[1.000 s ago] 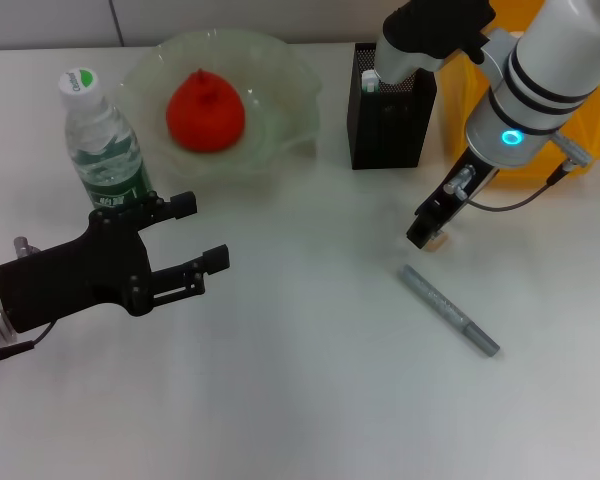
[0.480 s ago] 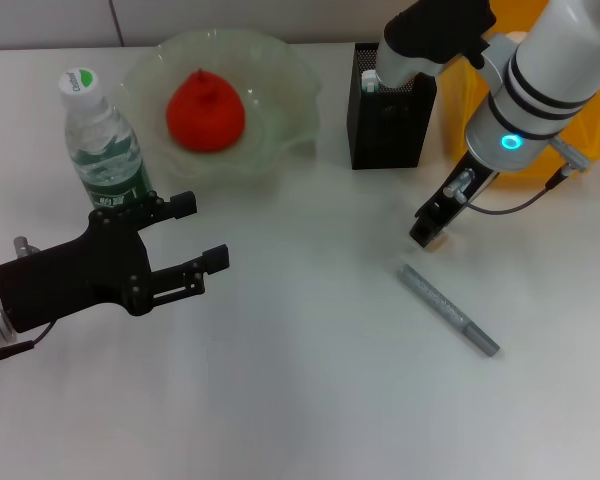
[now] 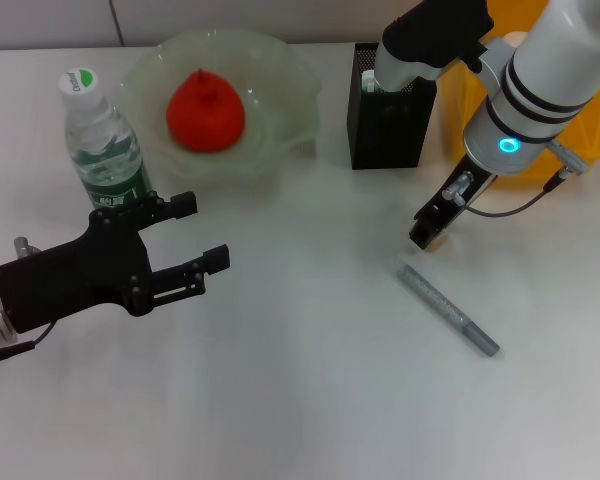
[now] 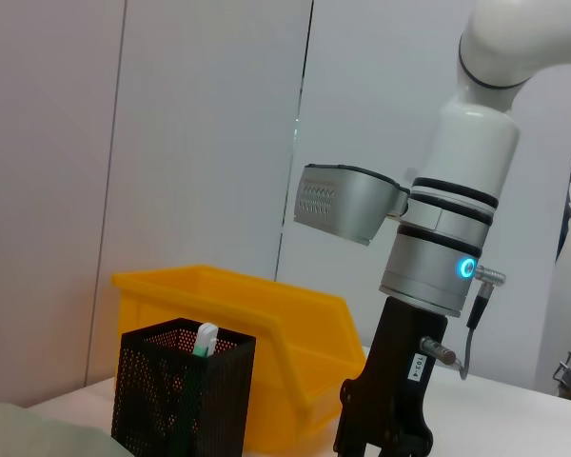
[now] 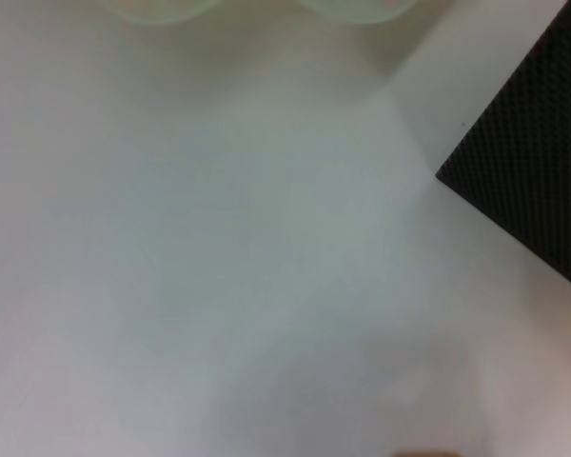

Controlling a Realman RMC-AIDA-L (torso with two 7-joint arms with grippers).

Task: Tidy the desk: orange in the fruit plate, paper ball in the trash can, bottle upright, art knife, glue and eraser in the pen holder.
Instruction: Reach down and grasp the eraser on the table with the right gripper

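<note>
The right gripper (image 3: pixel 427 236) points down at the white desk (image 3: pixel 300 400), its black fingertips closed on a small tan eraser (image 3: pixel 437 241) that is mostly hidden beneath them. Its white arm slants up past the black mesh pen holder (image 3: pixel 388 120). The slim grey art knife (image 3: pixel 448 309) lies just beside. The left gripper (image 3: pixel 205 232) hovers open near the upright clear plastic bottle (image 3: pixel 102 143); its green label is unreadable. The orange (image 3: pixel 205 112) sits in the pale green fruit plate (image 3: pixel 280 70).

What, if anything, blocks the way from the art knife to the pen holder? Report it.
Mostly clear table between the art knife and the pen holder. The right gripper, down by a small tan object, sits just beside that line.
</note>
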